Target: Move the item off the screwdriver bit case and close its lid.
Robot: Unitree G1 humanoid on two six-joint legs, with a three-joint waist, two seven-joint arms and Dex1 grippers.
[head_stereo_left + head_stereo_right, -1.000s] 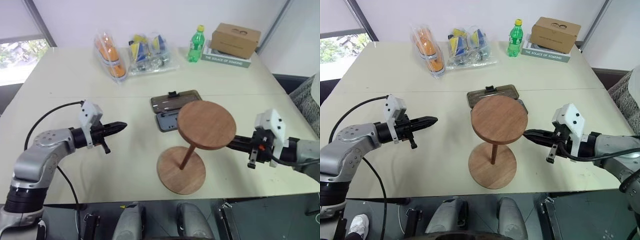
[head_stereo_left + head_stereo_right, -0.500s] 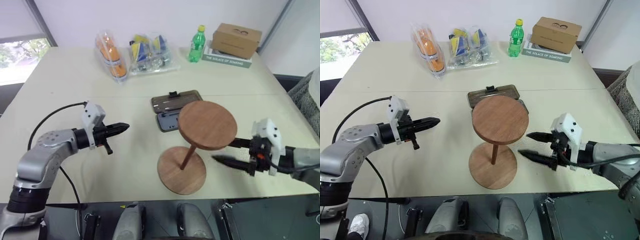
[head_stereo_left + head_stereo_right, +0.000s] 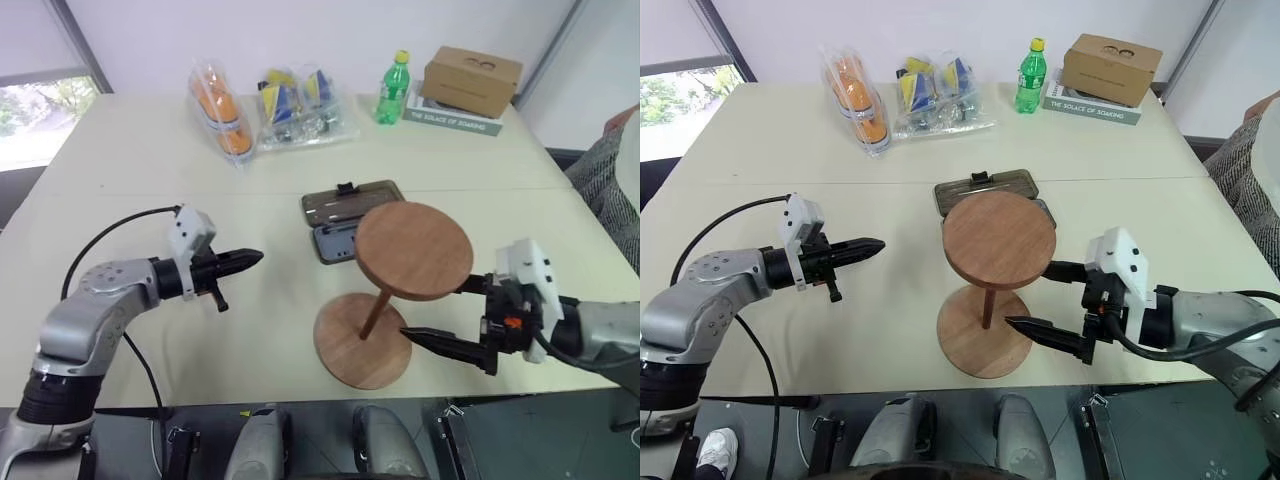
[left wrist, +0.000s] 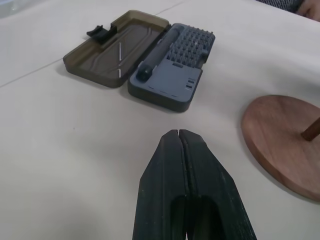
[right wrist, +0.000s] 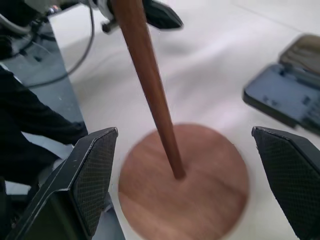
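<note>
While the stand's (image 3: 385,300) disc hides the case's bits (image 4: 192,45), left tool (image 4: 179,134) is closed empty, right tool (image 5: 185,160) gapes

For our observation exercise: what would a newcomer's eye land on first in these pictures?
The reddish-brown wooden stand stands upright mid-table. The right pincer gapes wide on either side of its thin rod. Behind it lies the open screwdriver bit case, its brown lid laid flat.

Matt reddish wooden stand (image 3: 412,250), smoky translucent plastic lid (image 4: 116,47), smooth table (image 3: 130,170).
</note>
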